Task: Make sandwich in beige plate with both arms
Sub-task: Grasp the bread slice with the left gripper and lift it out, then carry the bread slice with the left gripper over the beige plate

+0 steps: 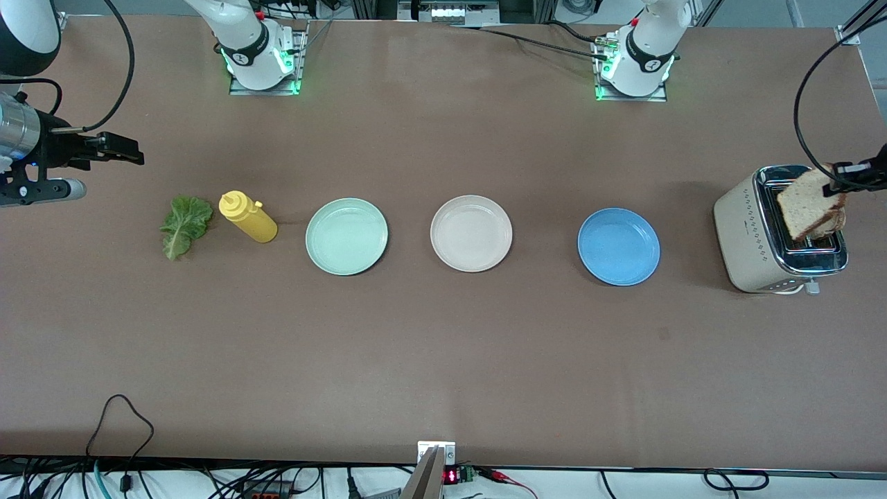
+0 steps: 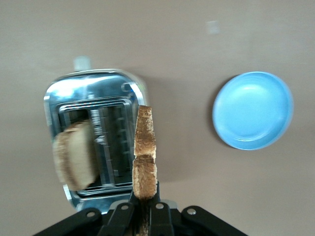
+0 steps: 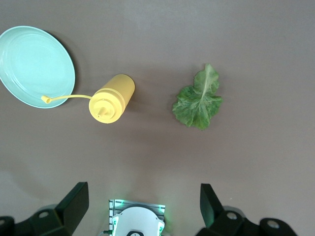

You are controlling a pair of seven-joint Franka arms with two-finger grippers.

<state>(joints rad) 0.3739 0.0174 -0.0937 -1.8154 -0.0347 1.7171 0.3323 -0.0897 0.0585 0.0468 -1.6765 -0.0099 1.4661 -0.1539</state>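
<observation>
My left gripper [image 1: 842,181], at frame right, pinches a toast slice [image 1: 807,208] over the toaster [image 1: 752,232]; the beige plate [image 1: 471,233] lies at frame centre. My right gripper [image 3: 142,206] waits wide open, empty, over the lettuce leaf [image 3: 198,101].

Two white arms with black joint bands, bases on metal plates glowing green at the edges, looping black cables, right arm [image 1: 21,41] with a silver wrist section, black fingers [image 3: 74,204] on the right gripper [image 3: 142,206], black screwed housing on the left gripper [image 2: 144,209].

The white jointed left arm's black two-finger left claw [image 2: 144,209] is clamped tight, held aloft. The right claw [image 3: 142,204] waits high up, its fingers spread wide.
</observation>
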